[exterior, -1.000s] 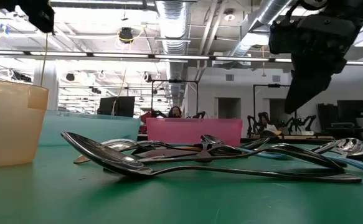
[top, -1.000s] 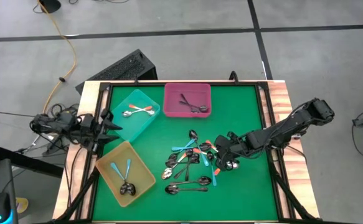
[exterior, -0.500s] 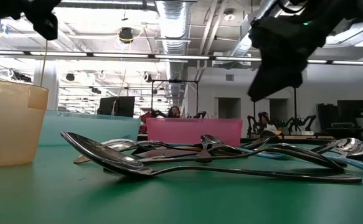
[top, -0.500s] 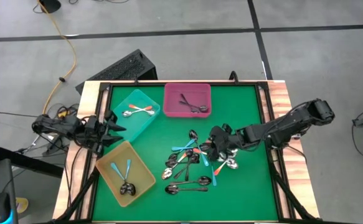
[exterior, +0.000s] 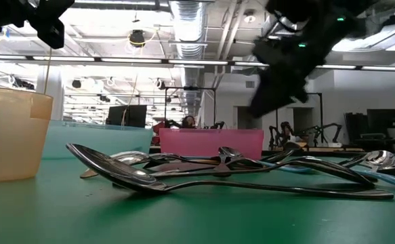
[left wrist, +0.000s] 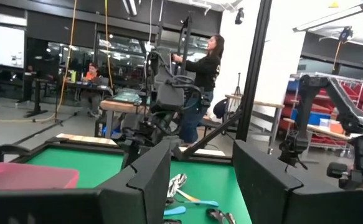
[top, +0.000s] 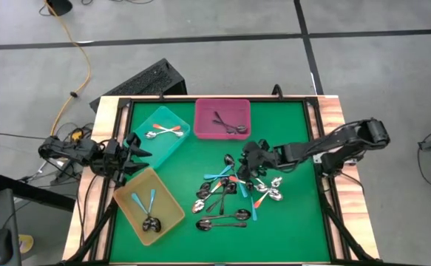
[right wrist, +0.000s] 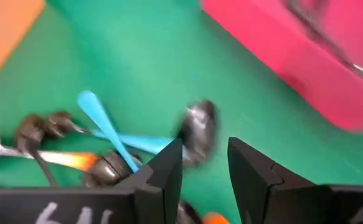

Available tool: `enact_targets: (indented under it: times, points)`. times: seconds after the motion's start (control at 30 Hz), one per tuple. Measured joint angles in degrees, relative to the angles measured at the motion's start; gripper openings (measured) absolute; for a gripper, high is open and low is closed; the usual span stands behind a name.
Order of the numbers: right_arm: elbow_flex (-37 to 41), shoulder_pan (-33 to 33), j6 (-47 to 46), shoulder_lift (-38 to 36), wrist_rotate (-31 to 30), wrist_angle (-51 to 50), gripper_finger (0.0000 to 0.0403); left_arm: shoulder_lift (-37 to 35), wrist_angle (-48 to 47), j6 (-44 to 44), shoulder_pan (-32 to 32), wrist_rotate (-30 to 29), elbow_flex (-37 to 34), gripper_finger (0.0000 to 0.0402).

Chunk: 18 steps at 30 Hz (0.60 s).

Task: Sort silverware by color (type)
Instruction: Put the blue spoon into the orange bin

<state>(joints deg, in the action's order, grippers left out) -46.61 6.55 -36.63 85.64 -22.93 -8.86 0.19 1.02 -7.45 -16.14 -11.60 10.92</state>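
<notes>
Right gripper (top: 249,157): over the upper edge of the spoon pile (top: 233,193), fingers parted with a narrow gap and nothing between them.
Left gripper (top: 132,145): partly open and empty, parked at the table's left edge between the teal tray (top: 163,133) and the yellow tray (top: 148,205).
Target, as I judge it: the dark spoon (right wrist: 197,132) lying just ahead of the right fingertips — in the high view it is the topmost spoon of the pile, nearest the pink tray (top: 222,118).
Long axis: not clear; the bowl shows, but the handle is lost among the other spoons.
Nearer arm: the right, by far — the left is well apart from the pile.
Sorted so far: dark spoons in the pink tray, orange-handled in the teal, blue-handled in the yellow.
Wrist view adds: a light blue handle (right wrist: 106,127) crossing just beside the dark bowl.
Low view adds: the gripper hangs clear above the spoons, not touching.
</notes>
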Motion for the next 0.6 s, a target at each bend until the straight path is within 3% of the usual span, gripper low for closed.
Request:
enact_targets:
  times: [0.23, 0.43, 0.6]
  points:
    - [-5.16, 0.96, 1.93, 6.24, 1.34, -7.82, 0.0138, -0.02, -0.34, -0.56, 0.0, -0.38, 0.0, 0.0158]
    - [-9.65, 3.87, 3.69, 6.93, 2.16, -15.74, 0.0138, 0.12, -2.16, -0.23, 0.0, -2.75, 0.0, 0.0158]
    - [-10.85, 4.12, -1.89, 7.5, 1.24, -17.66, 0.0138, 0.09, -2.85, 0.11, -0.02, -3.9, 0.0, 0.0158]
